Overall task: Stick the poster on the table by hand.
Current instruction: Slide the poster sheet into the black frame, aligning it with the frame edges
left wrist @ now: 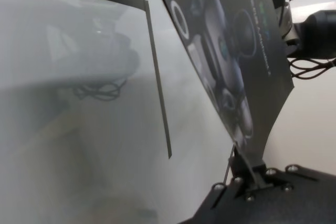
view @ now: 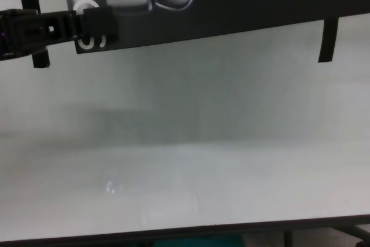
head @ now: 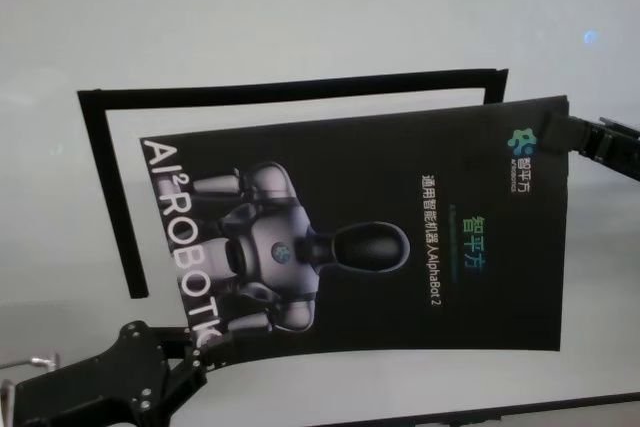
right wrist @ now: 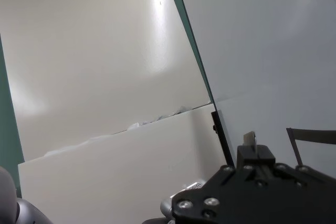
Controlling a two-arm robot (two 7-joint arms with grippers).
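The black poster (head: 400,237), with its grey-white robot picture and white letters, hangs tilted just above the white table (head: 300,17). My left gripper (head: 200,339) is shut on the poster's near left corner, by the big letters. It also shows in the chest view (view: 101,26) and in the left wrist view (left wrist: 251,167), pinching the sheet's (left wrist: 231,51) edge. My right gripper (head: 568,133) is shut on the far right corner. In the right wrist view (right wrist: 251,148) the sheet shows only edge-on.
Narrow black strips lie on the table as an open frame: a long one along the far side (head: 290,90), one down the left (head: 115,197), one down the right (view: 328,41). The table's near dark edge (view: 173,232) runs below.
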